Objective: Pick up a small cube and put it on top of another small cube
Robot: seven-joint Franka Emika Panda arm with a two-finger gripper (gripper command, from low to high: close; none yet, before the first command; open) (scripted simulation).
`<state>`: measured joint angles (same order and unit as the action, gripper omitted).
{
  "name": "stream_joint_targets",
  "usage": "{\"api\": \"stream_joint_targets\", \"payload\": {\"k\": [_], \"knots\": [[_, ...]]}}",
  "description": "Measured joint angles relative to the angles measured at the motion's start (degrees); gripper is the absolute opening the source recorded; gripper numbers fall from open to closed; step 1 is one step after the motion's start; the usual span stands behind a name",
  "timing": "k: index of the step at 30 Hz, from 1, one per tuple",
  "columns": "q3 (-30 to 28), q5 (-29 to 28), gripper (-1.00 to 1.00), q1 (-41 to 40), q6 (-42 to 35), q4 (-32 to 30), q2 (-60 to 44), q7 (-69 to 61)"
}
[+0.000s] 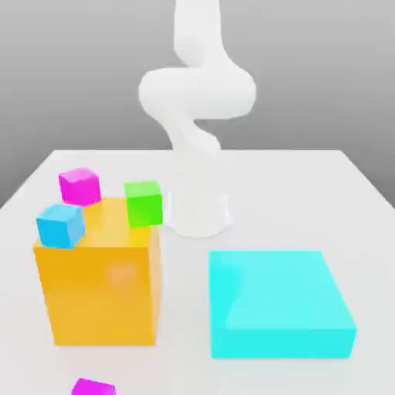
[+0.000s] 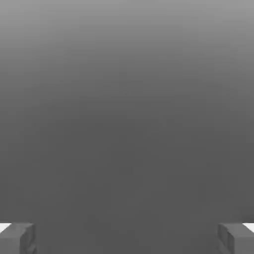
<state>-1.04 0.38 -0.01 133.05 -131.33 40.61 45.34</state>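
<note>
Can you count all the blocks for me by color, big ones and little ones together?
Magenta: 2, small cubes, one of them cut off by the picture's edge
Blue: 1, small cube
Green: 1, small cube
Orange: 1, big block
Cyan: 1, wide flat block
Total: 6

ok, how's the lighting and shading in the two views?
Exterior view: bright, flat light, the white arm nearly washed out against the pale table, faint pale patch on the big orange block's front; hand view: dim grey gradient, lighter toward one edge.
</note>
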Motion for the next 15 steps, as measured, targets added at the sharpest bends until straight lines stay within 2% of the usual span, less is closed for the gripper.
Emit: {"api": "stream_joint_targets", "payload": {"k": [15], "knots": [[-5.91, 3.76, 0.00, -0.89, 7.64, 2.72, -31.50, -4.06]]}}
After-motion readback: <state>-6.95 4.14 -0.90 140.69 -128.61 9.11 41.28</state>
